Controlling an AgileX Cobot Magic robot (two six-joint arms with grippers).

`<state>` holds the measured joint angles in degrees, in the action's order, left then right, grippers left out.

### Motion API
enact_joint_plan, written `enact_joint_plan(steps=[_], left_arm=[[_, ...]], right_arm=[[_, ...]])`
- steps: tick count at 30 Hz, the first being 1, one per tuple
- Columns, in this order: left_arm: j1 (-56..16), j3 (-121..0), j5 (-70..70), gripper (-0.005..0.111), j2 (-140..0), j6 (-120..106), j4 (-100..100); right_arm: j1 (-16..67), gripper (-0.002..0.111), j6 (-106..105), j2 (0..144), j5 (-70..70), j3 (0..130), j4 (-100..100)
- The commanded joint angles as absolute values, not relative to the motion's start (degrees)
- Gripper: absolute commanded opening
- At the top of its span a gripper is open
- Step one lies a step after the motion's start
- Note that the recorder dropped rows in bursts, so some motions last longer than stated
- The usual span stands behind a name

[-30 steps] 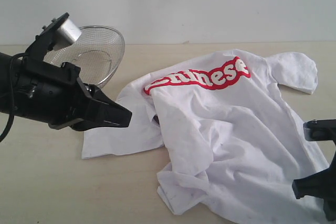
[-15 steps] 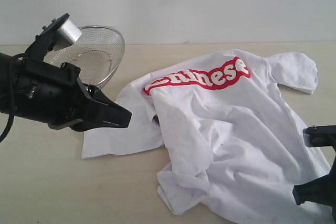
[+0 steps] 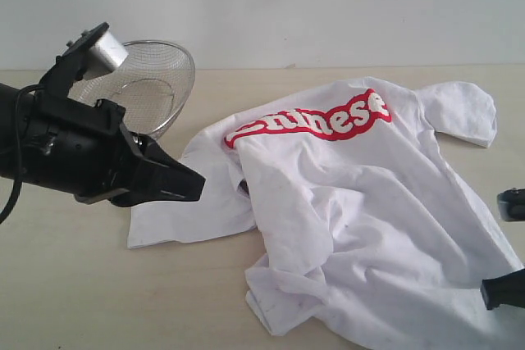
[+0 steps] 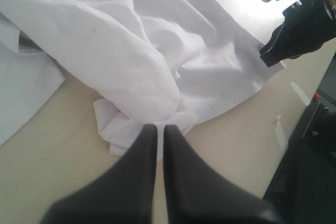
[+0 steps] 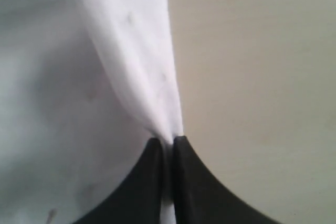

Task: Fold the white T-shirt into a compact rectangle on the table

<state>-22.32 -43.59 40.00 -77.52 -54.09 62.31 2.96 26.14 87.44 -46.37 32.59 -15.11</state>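
Crumpled white T-shirt [image 3: 361, 202] spread right of centre on the bench [image 3: 66, 284], one edge pinched.
The right fingers [image 5: 160, 148] are clenched on a fold of cloth at the shirt's near-right edge. The left fingers [image 4: 152, 132] are pressed together on nothing, hovering over the bench at the shirt's left side. A wire-mesh basket [image 3: 156, 88] sits far left.

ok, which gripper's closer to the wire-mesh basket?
Left. The left gripper sits just beside the wire-mesh basket; the right gripper is far off, pinching an edge of the white T-shirt.
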Motion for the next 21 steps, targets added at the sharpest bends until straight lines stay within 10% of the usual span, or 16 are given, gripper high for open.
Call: enact_joint_plan(steps=[1,10,17,21], left_arm=[[-22.57,-43.45,40.64,0.005,-77.21,-54.05,61.84],[-22.57,-43.45,40.55,0.005,-77.21,-54.05,61.84],[-22.57,-43.45,40.78,0.005,-77.21,-54.05,61.84],[-22.57,-43.45,40.78,0.005,-76.84,-54.05,61.67]], right_arm=[[-2.64,0.000,24.69,86.59,-47.97,32.88,-16.27],[-4.08,0.003,22.93,86.59,-46.17,32.88,-16.44],[-4.08,0.079,25.58,86.59,-46.80,32.88,-18.47],[-4.08,0.064,28.26,86.21,-47.35,34.21,-20.04]])
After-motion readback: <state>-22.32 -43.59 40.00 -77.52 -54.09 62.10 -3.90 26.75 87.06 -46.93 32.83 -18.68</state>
